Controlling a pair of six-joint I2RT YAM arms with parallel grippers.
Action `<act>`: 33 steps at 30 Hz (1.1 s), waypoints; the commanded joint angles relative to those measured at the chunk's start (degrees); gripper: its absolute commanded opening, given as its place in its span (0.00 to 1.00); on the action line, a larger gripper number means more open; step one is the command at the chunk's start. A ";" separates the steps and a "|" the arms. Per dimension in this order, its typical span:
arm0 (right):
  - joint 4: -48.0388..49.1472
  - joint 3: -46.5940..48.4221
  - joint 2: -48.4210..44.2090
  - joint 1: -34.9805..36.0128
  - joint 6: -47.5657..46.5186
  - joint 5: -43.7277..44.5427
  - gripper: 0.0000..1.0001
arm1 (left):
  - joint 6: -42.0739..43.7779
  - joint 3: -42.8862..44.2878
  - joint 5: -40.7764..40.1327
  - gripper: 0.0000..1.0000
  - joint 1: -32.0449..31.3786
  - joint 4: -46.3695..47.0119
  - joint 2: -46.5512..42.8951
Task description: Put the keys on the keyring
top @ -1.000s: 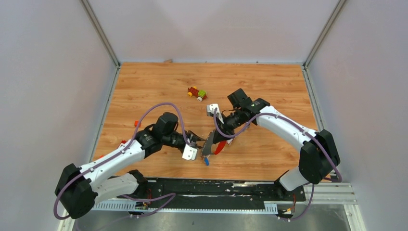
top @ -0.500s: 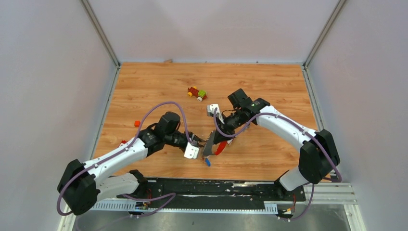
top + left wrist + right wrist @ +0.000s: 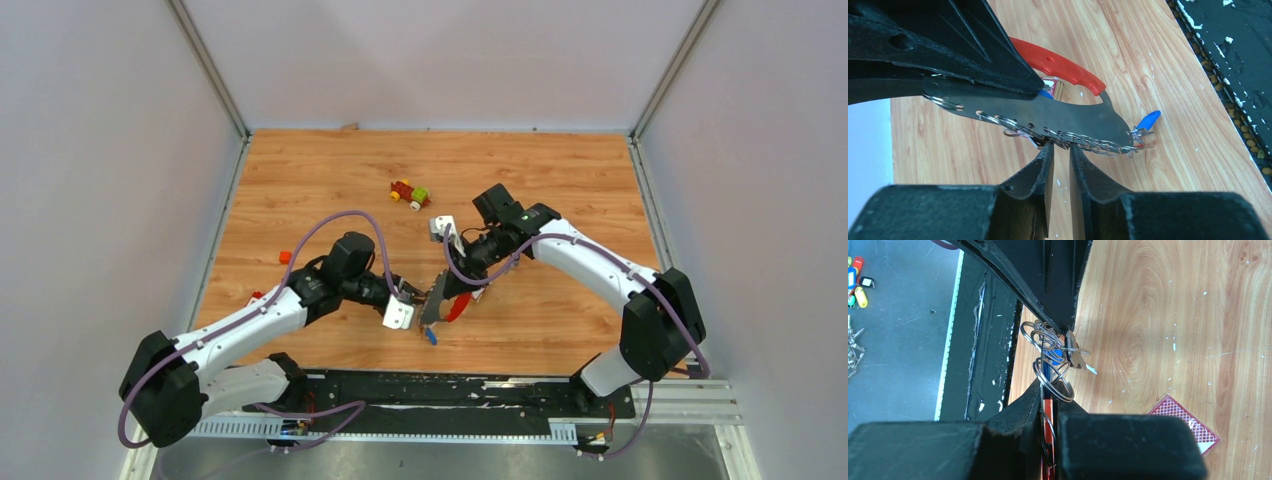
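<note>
keyring sits near the table's front edge, mid-width, between the two grippers, lifted off the wood.

Left to right:
- small orange bit on the table, far left, well apart from the rest.
- left gripper: jaws narrowly apart, thin gap showing. Tips are right up at the wire loops along the lower edge of the grey fob. Can't tell if a loop is pinched between them.
- toy car further back, apart from both arms.
- red fob arcs behind the grey one.
- blue key at the grey fob's far tip, in among the loops. Can't tell if it's threaded on.
- right gripper: jaws together, clamped on the keyring; red fob edge and a wire loop run down between them. It has the opposite end from the blue key.
- pink packet flat on the wood to the right in the right wrist view, away from the keyring.
</note>
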 commanded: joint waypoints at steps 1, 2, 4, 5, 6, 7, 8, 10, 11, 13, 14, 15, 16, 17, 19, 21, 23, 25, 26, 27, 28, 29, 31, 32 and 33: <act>0.32 2.73 0.44 0.06 -1.37 -3.34 0.00 | -1.48 2.27 1.36 0.23 -0.24 2.62 -0.35; 0.31 2.74 0.43 0.14 -1.37 -3.36 0.00 | -1.55 2.21 1.25 0.22 -0.24 2.81 -0.40; 0.28 2.70 0.45 0.11 -1.45 -3.34 0.00 | -1.93 2.23 1.23 0.17 -0.24 3.24 -0.42; 0.25 2.74 0.45 0.12 -1.46 -3.38 0.00 | -2.07 2.26 1.27 0.15 -0.24 3.31 -0.41; 0.23 2.73 0.46 0.14 -1.47 -3.39 0.00 | -2.25 2.27 1.31 0.14 -0.24 3.32 -0.36; 0.23 2.74 0.53 0.09 -1.51 -3.31 0.00 | -2.31 2.32 1.40 0.12 -0.28 3.32 -0.39; 0.23 2.74 0.54 0.03 -1.51 -3.24 0.00 | -2.38 2.36 1.41 0.10 -0.25 3.21 -0.43; 0.26 2.72 0.54 0.08 -1.54 -3.28 0.00 | -2.09 2.30 1.28 0.05 -0.24 2.88 -0.61; 0.15 2.74 0.54 0.07 -1.62 -3.20 0.00 | -1.98 2.28 1.19 0.02 -0.26 2.65 -0.77; 0.10 2.74 0.62 0.08 -1.65 -3.01 0.00 | -1.68 2.16 0.99 0.00 -0.25 2.30 -1.20; 0.13 2.74 0.63 0.12 -1.64 -2.96 0.00 | -1.26 2.10 0.93 0.00 -0.24 1.83 -1.52; 0.14 2.82 0.69 0.08 -1.59 -2.84 0.00 | -0.80 2.02 0.81 0.00 -0.24 1.44 -1.95; 0.14 2.87 0.76 0.10 -1.46 -2.62 0.00 | -0.19 2.01 0.72 0.00 -0.24 0.73 -2.29; 0.14 2.91 0.84 0.09 -1.48 -2.46 0.00 | 0.44 2.01 0.77 0.00 -0.25 -0.02 -2.66; 0.29 2.99 1.17 0.07 -1.13 -1.92 0.00 | 1.93 2.23 0.96 0.00 -0.24 -1.80 -3.20; 0.32 3.17 1.69 0.09 -0.71 -1.05 0.00 | 3.06 2.71 1.26 0.00 -0.24 -3.46 -3.70; 0.23 3.47 2.36 0.11 -0.54 -0.54 0.00 | 4.07 3.37 1.77 0.00 -0.26 -5.21 -3.96; 0.20 3.78 3.12 0.08 -0.05 0.14 0.00 | 4.57 4.02 2.41 0.00 -0.24 -6.56 -4.08; 0.16 3.91 3.40 0.11 0.09 0.35 0.00 | 4.51 4.17 2.75 0.00 -0.24 -6.80 -4.09; 0.07 4.03 3.71 0.08 0.20 0.46 0.00 | 4.41 4.32 3.03 0.00 -0.25 -6.89 -4.09; 0.05 4.13 3.97 0.07 0.34 0.55 0.00 | 4.28 4.38 3.15 0.00 -0.24 -7.01 -4.05; 0.05 4.26 4.26 0.07 0.58 0.68 0.00 | 4.07 4.46 3.29 0.00 -0.26 -6.91 -4.04; -0.03 4.52 4.68 0.08 0.85 0.94 0.00 | 4.05 4.31 3.49 0.00 -0.24 -6.80 -3.95; -0.04 4.62 4.89 0.07 0.95 1.10 0.02 | 4.05 4.23 3.51 0.00 -0.24 -6.75 -3.95; -0.10 4.70 5.10 0.10 1.10 1.18 0.04 | 4.12 4.14 3.57 0.00 -0.24 -6.80 -3.94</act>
